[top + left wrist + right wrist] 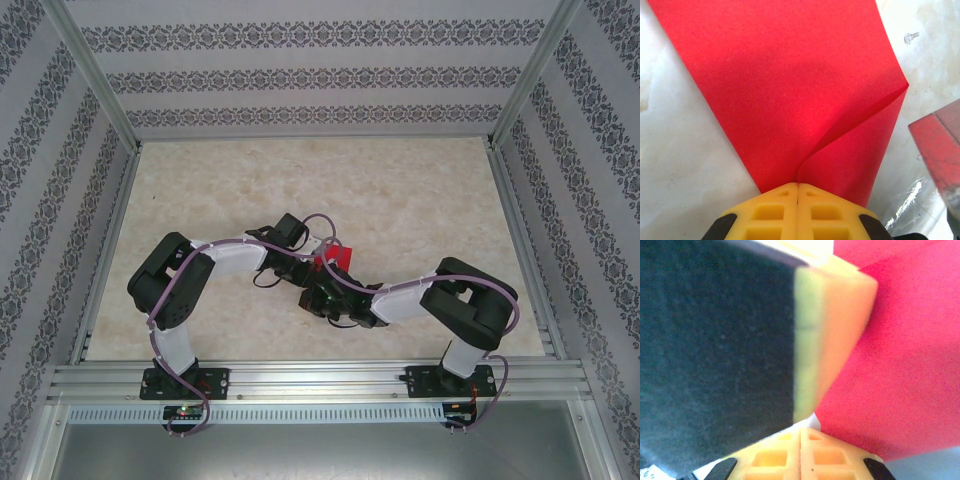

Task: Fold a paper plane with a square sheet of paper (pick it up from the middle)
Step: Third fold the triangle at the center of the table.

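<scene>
Left arm and right arm meet mid-worktop, with bare surface open on every side up to the rails. The left fingers clamp together on the one square sheet of paper, whose right edge curls into a fold. The right fingers, also together, sit against its red edge.

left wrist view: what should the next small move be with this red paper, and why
Probably slide the shut right pincer onto the soft bend and press it down against the table. The left pincer is clamped on the square sheet of paper, whose flap curls over rounded, not creased.
</scene>
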Robot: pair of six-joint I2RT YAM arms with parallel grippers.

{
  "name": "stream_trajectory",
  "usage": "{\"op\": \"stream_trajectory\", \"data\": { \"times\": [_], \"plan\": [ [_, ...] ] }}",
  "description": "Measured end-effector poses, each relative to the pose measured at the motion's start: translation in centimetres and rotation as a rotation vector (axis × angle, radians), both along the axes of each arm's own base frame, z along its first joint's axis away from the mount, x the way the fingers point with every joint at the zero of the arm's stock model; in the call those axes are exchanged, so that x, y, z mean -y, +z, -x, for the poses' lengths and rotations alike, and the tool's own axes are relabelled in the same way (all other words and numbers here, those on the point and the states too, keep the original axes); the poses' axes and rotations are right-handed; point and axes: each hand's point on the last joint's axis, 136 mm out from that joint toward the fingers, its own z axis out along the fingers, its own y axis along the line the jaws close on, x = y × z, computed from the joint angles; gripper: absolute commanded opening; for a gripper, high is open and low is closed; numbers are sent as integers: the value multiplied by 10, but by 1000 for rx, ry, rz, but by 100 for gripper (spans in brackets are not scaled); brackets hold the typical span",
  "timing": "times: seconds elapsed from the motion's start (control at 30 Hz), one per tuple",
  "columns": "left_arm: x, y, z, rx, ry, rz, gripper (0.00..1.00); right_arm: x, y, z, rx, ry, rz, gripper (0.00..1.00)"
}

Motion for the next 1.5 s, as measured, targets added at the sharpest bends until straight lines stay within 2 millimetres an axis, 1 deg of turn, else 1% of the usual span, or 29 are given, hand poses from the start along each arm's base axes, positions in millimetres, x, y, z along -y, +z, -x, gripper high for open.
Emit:
{"op": "stream_trajectory", "data": {
  "times": [0.07, 0.17, 0.2, 0.27, 0.4, 0.47, 0.57, 0.67, 0.83, 0.87, 1.0, 1.03, 1.1, 1.13, 1.17, 1.23, 1.3, 1.37, 1.43, 1.5],
  "plan": [
    [0, 0, 0, 0, 0, 0, 4, 6, 7, 1, 9, -8, 9, 10],
    [0, 0, 0, 1, 0, 0, 4, 17, 29, -4, 49, -28, -23, 12],
    [0, 0, 0, 1, 0, 0, 4, 22, 36, -8, 65, -40, -35, 12],
    [0, 0, 0, 1, 0, 0, 4, 34, 43, -18, 83, -74, -44, 12],
    [0, 0, 0, 0, 0, -1, 4, 57, 34, -36, 77, -129, -21, 12],
    [0, 0, 0, -2, 0, -3, 4, 61, 31, -42, 70, -139, -19, 12],
    [0, 0, 0, -5, 0, -5, 4, 60, 25, -45, 57, -124, -13, 11],
    [0, 0, 0, -5, 0, -5, 4, 51, 20, -47, 45, -103, -20, 11],
    [0, 0, 0, -6, 0, -7, 5, 50, -1, -45, 14, -97, 3, 10],
    [0, 0, 0, -5, 1, -8, 5, 49, -2, -46, 13, -96, 1, 10],
    [-1, 0, -1, -3, 3, -12, 12, 49, -4, -46, 9, -100, -2, 9],
    [-1, 0, -2, -2, 6, -15, 16, 49, -3, -46, 9, -100, -4, 9],
    [-1, 2, -2, -3, 12, -18, 20, 48, -3, -46, 10, -100, -4, 9],
    [-2, 3, -3, 0, 21, -26, 26, 48, -3, -46, 11, -101, -3, 9],
    [-5, 5, -4, 5, 32, -37, 28, 48, -3, -46, 11, -101, -2, 9],
    [-11, 10, -8, 22, 64, -65, 34, 49, -3, -46, 11, -102, -1, 9],
    [-17, 20, -12, 43, 100, -76, 39, 49, -3, -47, 9, -104, 3, 9],
    [-22, 36, -17, 69, 141, -65, 37, 49, -3, -47, 8, -110, 7, 9],
    [-24, 56, -21, 94, 175, -26, 33, 49, -3, -47, 4, -121, 6, 10],
    [-24, 72, -17, 99, 188, 21, 27, 49, -3, -47, 1, -128, 4, 10]
  ]
}}
